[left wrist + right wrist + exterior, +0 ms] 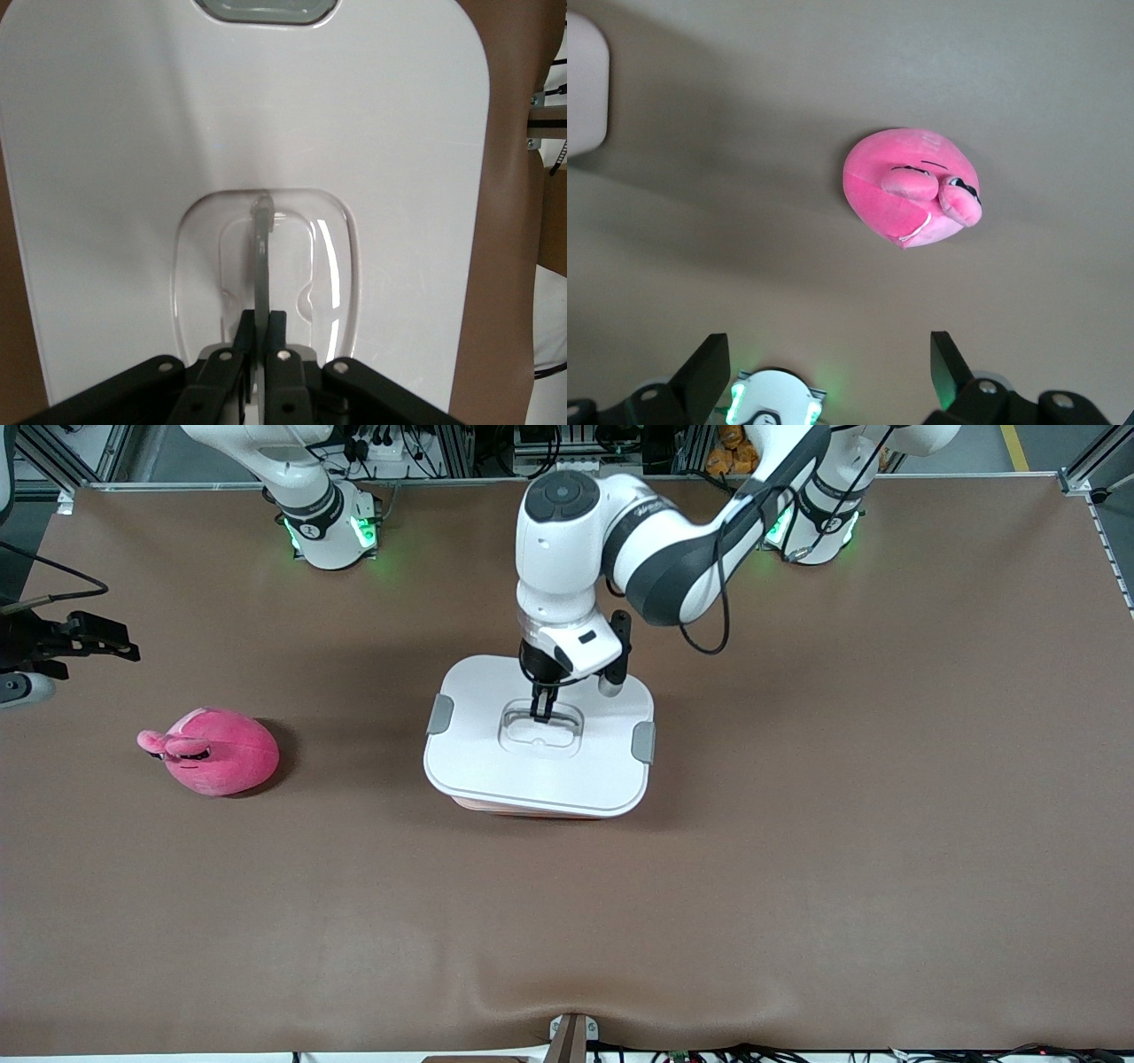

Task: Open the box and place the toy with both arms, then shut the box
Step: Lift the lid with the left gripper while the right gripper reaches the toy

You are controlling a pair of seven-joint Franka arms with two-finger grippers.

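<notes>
The box stands mid-table, its white lid [540,771] over the pink tub [509,806], of which only a strip shows under the lid's edge nearest the front camera. My left gripper [542,710] reaches down into the lid's recess and is shut on the thin upright handle [260,257], held between its black fingers [263,332]. The pink plush toy [217,751] lies on the table toward the right arm's end. My right gripper [120,642] hangs open above the table beside the toy [912,190], nothing between its fingertips [830,367].
Grey clips [440,714] [644,741] sit at the lid's two ends. The brown mat [797,868] covers the table. The arm bases [330,531] [811,531] stand along the table's edge farthest from the front camera. A lid corner [585,88] shows in the right wrist view.
</notes>
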